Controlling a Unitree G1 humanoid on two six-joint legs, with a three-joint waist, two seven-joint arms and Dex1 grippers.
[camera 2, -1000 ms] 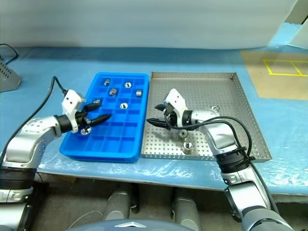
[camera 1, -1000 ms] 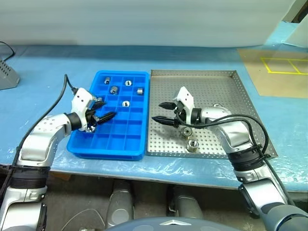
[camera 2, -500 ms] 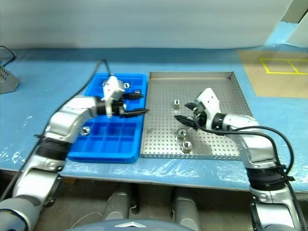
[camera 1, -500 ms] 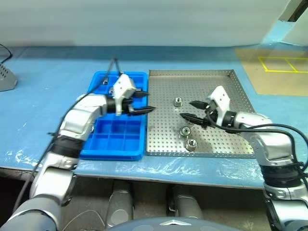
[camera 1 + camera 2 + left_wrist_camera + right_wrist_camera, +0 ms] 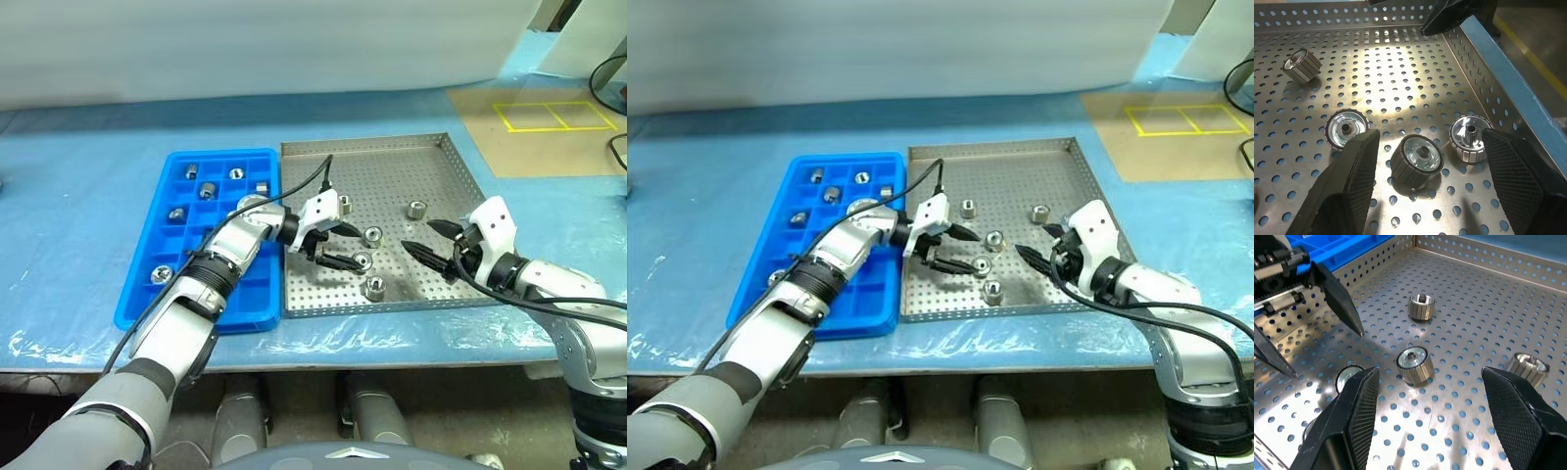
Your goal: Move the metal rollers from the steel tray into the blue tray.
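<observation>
Blue tray (image 5: 137,284), left of steel tray (image 5: 446,162): several rollers delivered. Left tool (image 5: 336,247), arrived from blue tray, fingers apart, empty, bracketing a metal roller (image 5: 361,260). Right tool (image 5: 435,241) withdrawn rightward, apart, empty. Next pick imminent.

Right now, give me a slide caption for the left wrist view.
Open left pincer poised over a metal roller lying on the perforated steel tray, with three more rollers around it.

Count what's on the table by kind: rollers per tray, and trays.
Metal rollers in the steel tray: 5
Metal rollers visible in the blue tray: 6
Trays: 2
Total: 13
</observation>
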